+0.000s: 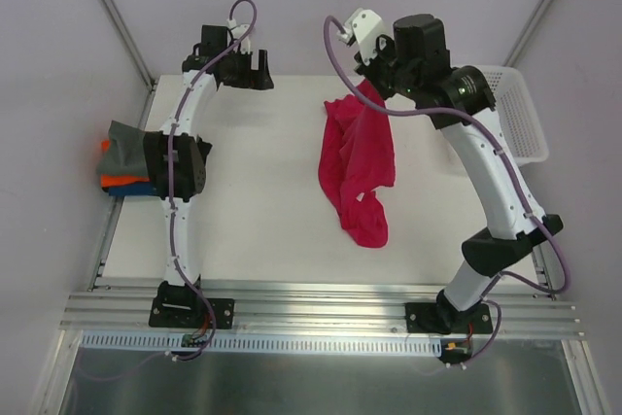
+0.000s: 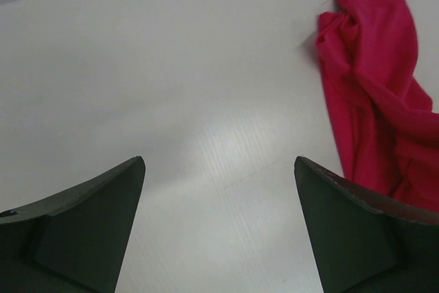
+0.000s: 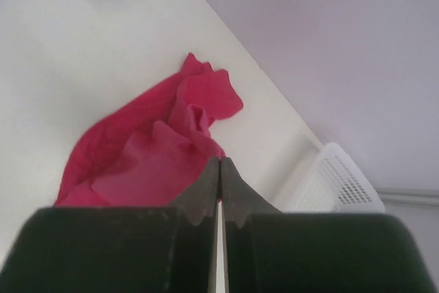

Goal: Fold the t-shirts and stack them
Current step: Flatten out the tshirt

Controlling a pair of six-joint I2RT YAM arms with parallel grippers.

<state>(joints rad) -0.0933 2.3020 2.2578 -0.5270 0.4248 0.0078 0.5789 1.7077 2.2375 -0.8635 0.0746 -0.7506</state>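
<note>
Top view is showing the right pincer (image 1: pixel 375 87) pinching a soft crumpled red shirt (image 1: pixel 358 167) mid-table, left pincer (image 1: pixel 259 72) hanging wide open, left arm (image 1: pixel 177 211) half covering folded shirts (image 1: pixel 120 160), holey white basket (image 1: pixel 521 119) sitting far right

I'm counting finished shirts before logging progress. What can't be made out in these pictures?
Folded stack, top view: the left arm covers its right side, so the shirt count is unclear.
Magenta shirt, top view: its far end is pinched in the right gripper, whose shut fingers hide the held tip.
Basket, top view: the right arm hides its left part.
</note>
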